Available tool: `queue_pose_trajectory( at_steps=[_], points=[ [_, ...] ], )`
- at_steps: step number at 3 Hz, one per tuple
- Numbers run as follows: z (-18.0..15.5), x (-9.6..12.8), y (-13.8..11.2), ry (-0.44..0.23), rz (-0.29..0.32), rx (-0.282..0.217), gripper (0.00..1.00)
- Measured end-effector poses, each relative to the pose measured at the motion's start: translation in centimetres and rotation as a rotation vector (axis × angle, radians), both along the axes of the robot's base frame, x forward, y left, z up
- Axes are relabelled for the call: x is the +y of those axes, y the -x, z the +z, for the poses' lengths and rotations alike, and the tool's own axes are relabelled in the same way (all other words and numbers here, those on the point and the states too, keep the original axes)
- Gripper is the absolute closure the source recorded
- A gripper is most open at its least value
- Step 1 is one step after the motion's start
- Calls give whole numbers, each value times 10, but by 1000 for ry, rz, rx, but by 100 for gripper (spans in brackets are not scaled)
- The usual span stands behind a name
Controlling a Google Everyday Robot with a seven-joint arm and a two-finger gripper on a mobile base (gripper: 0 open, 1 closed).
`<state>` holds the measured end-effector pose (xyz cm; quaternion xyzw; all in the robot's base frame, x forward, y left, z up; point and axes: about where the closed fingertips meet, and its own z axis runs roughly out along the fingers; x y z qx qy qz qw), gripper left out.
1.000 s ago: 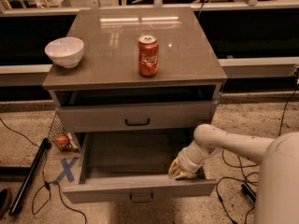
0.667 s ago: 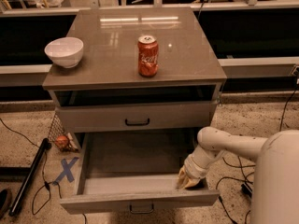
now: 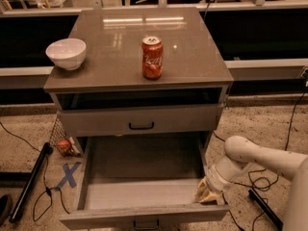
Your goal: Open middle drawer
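Observation:
The middle drawer of the grey-brown cabinet stands pulled far out toward me. Its wide plain grey tray is bare. Its small black bar handle shows at the bottom edge of the view, on the front panel. My gripper is at the drawer's right front corner, just behind the front panel, on the end of my white arm, which reaches in from the right. The drawer above it is shut, with a black handle. The bottom drawer is hidden below the open one.
A red soda can and a white bowl stand on the cabinet top. On the floor to the left are a blue tape X, a black pole and a small red object. Cables lie to the right.
The middle drawer has slid further out toward me. My gripper moved with it, toward the front and slightly down in the view.

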<state>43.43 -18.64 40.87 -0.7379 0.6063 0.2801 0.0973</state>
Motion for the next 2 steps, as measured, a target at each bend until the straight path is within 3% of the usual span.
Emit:
queue_pose_trajectory(
  at_steps=[2],
  points=[
    [105,-10,-22,-178,-95,-115,100]
  ],
)
